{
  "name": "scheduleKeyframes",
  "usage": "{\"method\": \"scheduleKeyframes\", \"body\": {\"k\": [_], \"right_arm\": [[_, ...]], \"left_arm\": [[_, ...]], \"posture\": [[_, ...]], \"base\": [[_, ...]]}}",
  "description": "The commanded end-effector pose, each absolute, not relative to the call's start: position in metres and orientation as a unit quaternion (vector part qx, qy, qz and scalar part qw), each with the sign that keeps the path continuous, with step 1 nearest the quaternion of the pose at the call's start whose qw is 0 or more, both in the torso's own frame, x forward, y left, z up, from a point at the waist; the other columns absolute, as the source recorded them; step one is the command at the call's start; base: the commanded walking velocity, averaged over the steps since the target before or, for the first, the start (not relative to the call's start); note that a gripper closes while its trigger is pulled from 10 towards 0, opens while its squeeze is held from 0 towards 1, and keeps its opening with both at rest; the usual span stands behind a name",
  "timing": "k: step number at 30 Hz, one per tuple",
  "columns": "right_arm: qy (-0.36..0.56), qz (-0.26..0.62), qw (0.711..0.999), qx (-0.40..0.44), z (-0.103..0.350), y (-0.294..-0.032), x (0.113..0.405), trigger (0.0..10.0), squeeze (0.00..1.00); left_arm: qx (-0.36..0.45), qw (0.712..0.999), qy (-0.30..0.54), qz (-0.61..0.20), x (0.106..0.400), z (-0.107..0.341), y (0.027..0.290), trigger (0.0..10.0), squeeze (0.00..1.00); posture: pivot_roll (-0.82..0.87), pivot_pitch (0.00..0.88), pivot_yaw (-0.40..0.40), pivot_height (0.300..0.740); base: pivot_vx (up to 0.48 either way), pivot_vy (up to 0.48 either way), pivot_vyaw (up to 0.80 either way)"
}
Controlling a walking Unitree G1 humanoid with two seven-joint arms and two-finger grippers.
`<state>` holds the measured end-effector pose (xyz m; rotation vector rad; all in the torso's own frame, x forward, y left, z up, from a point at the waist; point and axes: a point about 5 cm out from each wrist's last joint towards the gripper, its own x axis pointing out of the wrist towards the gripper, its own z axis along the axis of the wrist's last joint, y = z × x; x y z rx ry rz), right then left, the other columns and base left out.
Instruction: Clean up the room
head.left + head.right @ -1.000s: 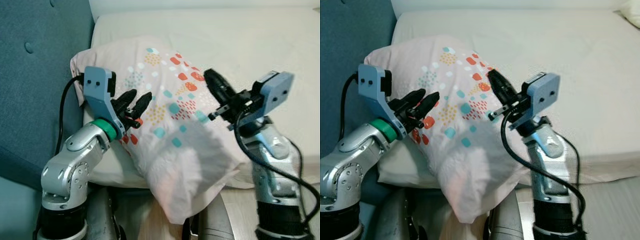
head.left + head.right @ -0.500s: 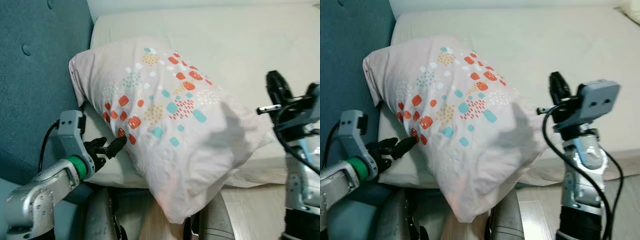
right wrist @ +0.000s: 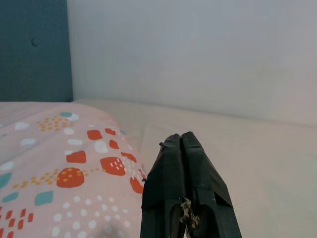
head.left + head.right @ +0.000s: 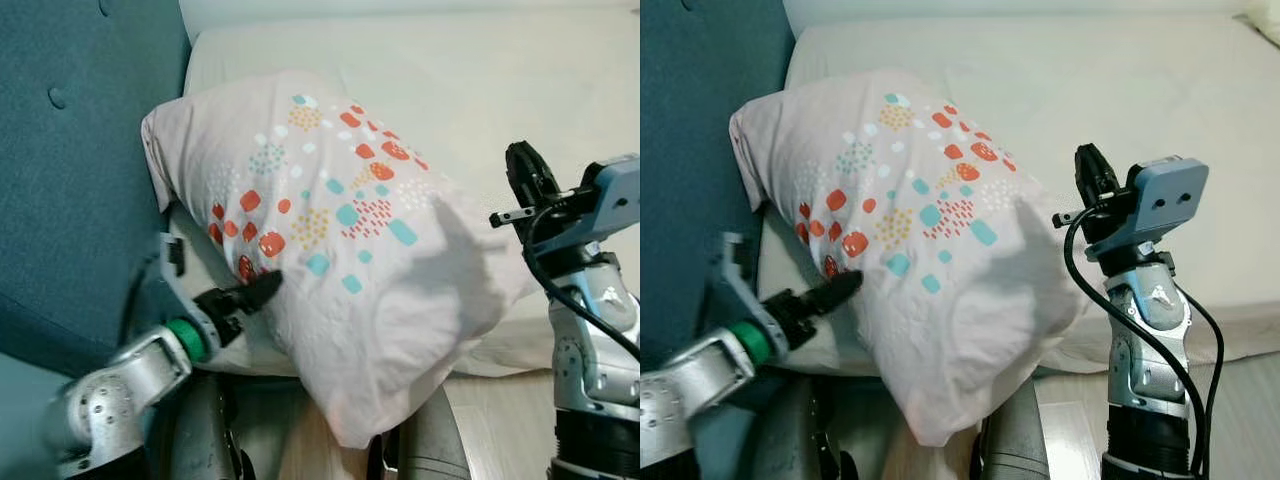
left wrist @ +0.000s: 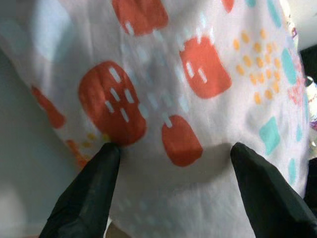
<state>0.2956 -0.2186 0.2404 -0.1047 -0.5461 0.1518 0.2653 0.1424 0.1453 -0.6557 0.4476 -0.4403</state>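
Note:
A pale pink pillow (image 4: 340, 230) with red, teal and yellow spots lies at the head of the bed, its lower corner hanging over the bed's edge. My left gripper (image 4: 262, 288) is low at the pillow's lower left side. In the left wrist view its fingers (image 5: 94, 188) stand open, tips pressed against the spotted cloth (image 5: 168, 99) with no fold between them. My right gripper (image 4: 522, 165) is raised just right of the pillow, apart from it. Its fingers (image 3: 181, 163) are shut with nothing in them.
The cream mattress (image 4: 480, 80) stretches away behind and to the right of the pillow. A teal padded headboard (image 4: 70, 150) rises on the left. Light wooden floor (image 4: 500, 420) shows below the bed's edge by my right arm.
Both grippers left the pillow's top. The left arm dropped low, then pushed its tips against the pillow's lower left side. The right arm swung out to the right and stays raised.

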Motion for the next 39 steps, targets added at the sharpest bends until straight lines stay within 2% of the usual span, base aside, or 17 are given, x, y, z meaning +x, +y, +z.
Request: {"method": "scheduleKeyframes", "body": {"k": [1,2,3,4,5,7,8,13,14,16,17,23,25,30,39], "right_arm": [[-0.268,0.069,0.96,-0.051,0.239,-0.222,0.296,10.0,0.0],[-0.269,0.068,0.959,-0.052,0.239,-0.223,0.296,10.0,0.0],[-0.269,0.068,0.959,-0.052,0.239,-0.224,0.296,10.0,0.0],[-0.269,0.068,0.959,-0.052,0.239,-0.224,0.296,10.0,0.0],[-0.269,0.067,0.959,-0.052,0.24,-0.224,0.297,10.0,0.0],[-0.271,0.068,0.959,-0.051,0.241,-0.223,0.297,10.0,0.0],[-0.274,0.069,0.958,-0.052,0.242,-0.223,0.299,10.0,0.0],[-0.275,0.068,0.958,-0.052,0.243,-0.224,0.301,10.0,0.0],[-0.275,0.068,0.958,-0.053,0.243,-0.223,0.301,10.0,0.0],[-0.275,0.068,0.958,-0.053,0.243,-0.223,0.301,10.0,0.0],[-0.274,0.066,0.958,-0.053,0.241,-0.224,0.302,10.0,0.0],[-0.253,0.059,0.965,-0.04,0.232,-0.225,0.304,10.0,0.0],[-0.222,0.053,0.974,0.001,0.219,-0.222,0.308,10.0,0.0],[-0.219,0.04,0.974,0.036,0.214,-0.22,0.31,10.0,0.0],[-0.236,0.019,0.971,0.036,0.216,-0.228,0.312,10.0,0.0]], "left_arm": [[-0.317,0.896,0.23,-0.209,0.265,0.137,0.138,10.0,1.0],[-0.317,0.893,0.227,-0.224,0.27,0.136,0.126,10.0,0.99],[-0.311,0.893,0.228,-0.23,0.274,0.134,0.117,10.0,0.53],[-0.311,0.893,0.228,-0.23,0.274,0.134,0.117,10.0,0.53],[-0.317,0.891,0.233,-0.228,0.279,0.131,0.108,10.0,0.0],[-0.319,0.889,0.232,-0.233,0.284,0.132,0.099,10.0,0.0],[-0.326,0.884,0.234,-0.238,0.295,0.133,0.078,10.0,0.0],[-0.322,0.886,0.239,-0.232,0.304,0.134,0.066,10.0,0.0],[-0.311,0.888,0.249,-0.229,0.306,0.134,0.064,3.7,0.0],[-0.302,0.89,0.255,-0.227,0.308,0.134,0.063,3.7,0.0],[-0.267,0.902,0.252,-0.228,0.31,0.14,0.067,0.0,0.0],[-0.226,0.916,0.247,-0.221,0.311,0.147,0.082,0.0,0.0],[-0.214,0.923,0.239,-0.211,0.312,0.152,0.091,0.0,0.0],[-0.205,0.934,0.214,-0.201,0.315,0.163,0.094,0.0,0.0],[-0.163,0.955,0.139,-0.207,0.321,0.202,0.096,0.0,0.0]], "posture": [[0.02,0.17,0.06,0.551],[0.02,0.17,0.059,0.551],[0.02,0.167,0.058,0.551],[0.02,0.167,0.058,0.551],[0.02,0.165,0.056,0.551],[0.01,0.162,0.056,0.551],[0.01,0.154,0.055,0.551],[0.01,0.148,0.056,0.551],[0.0,0.143,0.059,0.551],[0.0,0.143,0.059,0.551],[0.01,0.141,0.065,0.551],[0.02,0.139,0.069,0.551],[0.03,0.139,0.07,0.551],[0.03,0.139,0.07,0.551],[0.03,0.14,0.071,0.561]], "base": [[0.0,0.0,0.0],[0.0,0.0,0.0],[0.0,0.0,0.0],[0.0,0.0,0.0],[0.0,0.0,0.0],[0.0,0.0,0.0],[0.0,0.0,0.0],[0.0,0.0,0.0],[0.0,0.0,0.0],[0.0,0.0,0.0],[0.0,0.0,0.0],[0.0,0.0,0.0],[0.0,0.0,0.0],[0.0,0.0,0.0],[0.0,0.0,0.0]]}}
